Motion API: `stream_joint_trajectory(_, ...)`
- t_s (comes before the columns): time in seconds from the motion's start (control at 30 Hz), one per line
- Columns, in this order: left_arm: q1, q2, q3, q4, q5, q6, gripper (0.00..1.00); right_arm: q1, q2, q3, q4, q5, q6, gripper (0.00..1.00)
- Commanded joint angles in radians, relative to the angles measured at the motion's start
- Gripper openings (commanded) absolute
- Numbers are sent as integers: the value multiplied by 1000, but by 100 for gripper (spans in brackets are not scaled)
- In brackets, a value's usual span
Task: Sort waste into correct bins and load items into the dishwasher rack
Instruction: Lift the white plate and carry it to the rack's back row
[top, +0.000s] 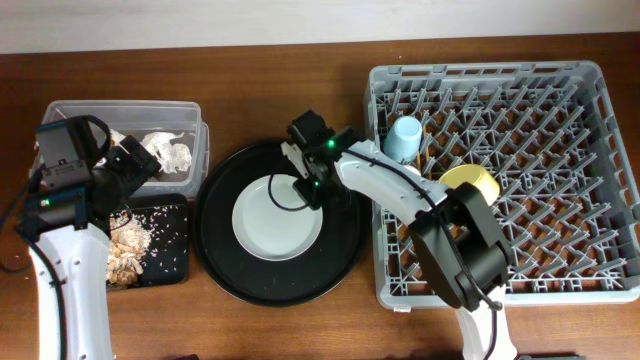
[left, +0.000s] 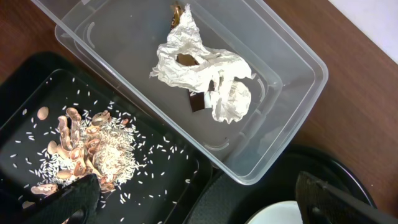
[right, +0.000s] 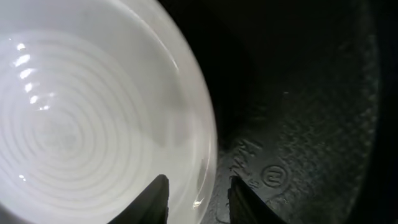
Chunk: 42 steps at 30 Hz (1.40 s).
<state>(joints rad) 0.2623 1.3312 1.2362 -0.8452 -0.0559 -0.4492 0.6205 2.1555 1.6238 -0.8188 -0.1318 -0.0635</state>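
The pale grey-green plate (top: 277, 217) lies in the large round black tray (top: 340, 265). My right gripper (top: 312, 190) is down at the plate's upper right rim. In the right wrist view its fingers straddle the plate (right: 93, 118): one fingertip (right: 155, 202) is over the plate, the other over the tray, with small gaps either side of the rim. My left gripper (top: 135, 165) hangs open and empty over the edge between the clear tub (top: 70, 108) and the flat black tray (top: 172, 250). Crumpled napkins (left: 205, 68) lie in the tub, food scraps (left: 87, 149) on the flat tray.
The grey dishwasher rack (top: 600, 200) fills the right side. It holds a light-blue cup (top: 404, 137) and a yellow bowl (top: 470, 182) near its left wall. The right arm reaches from the rack's front across to the round tray. Bare wooden table lies along the front.
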Motion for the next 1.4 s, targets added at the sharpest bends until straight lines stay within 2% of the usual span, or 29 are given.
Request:
stream_joint_trajectory(0.0,3,-11,9,2,5,6,99,3,8,-22,7,-20,-6,33)
stream_joint_trajectory(0.17,3,-11,9,2,5,6,99,3,8,-93,68,-14,-6,31)
stream_joint_trajectory(0.23,3,-11,9,2,5,6,99,3,8,-100,76,-14,-6,22)
stream_joint_trajectory(0.3,3,-11,9,2,5,6,99,1,-1,-87,71,-16,-6,4)
stream_joint_trajectory(0.37,3,-11,9,2,5,6,99,-1,-20,-46,43,-15,-7,4)
stream_joint_trajectory(0.5,3,-11,9,2,5,6,99,-11,-93,146,-99,56,-7,4)
stream_joint_trajectory(0.6,3,-11,9,2,5,6,99,-21,-154,328,-243,267,-7,4)
stream_joint_trajectory(0.67,3,-11,9,2,5,6,99,-34,-186,438,-351,529,-6,4)
stream_joint_trajectory(0.77,3,-11,9,2,5,6,99,-62,-211,492,-436,862,-6,4)
stream_joint_trajectory(0.87,3,-11,9,2,5,6,99,-123,-218,491,-476,1081,-6,4)
stream_joint_trajectory(1.0,3,-11,9,2,5,6,99,-249,-217,488,-475,1088,58,4)
stream_joint_trajectory(1.17,3,-11,9,2,5,6,99,-396,-217,487,-461,947,58,4)
stream_joint_trajectory(1.37,3,-11,9,2,5,6,99,-485,-216,436,-454,868,121,4)
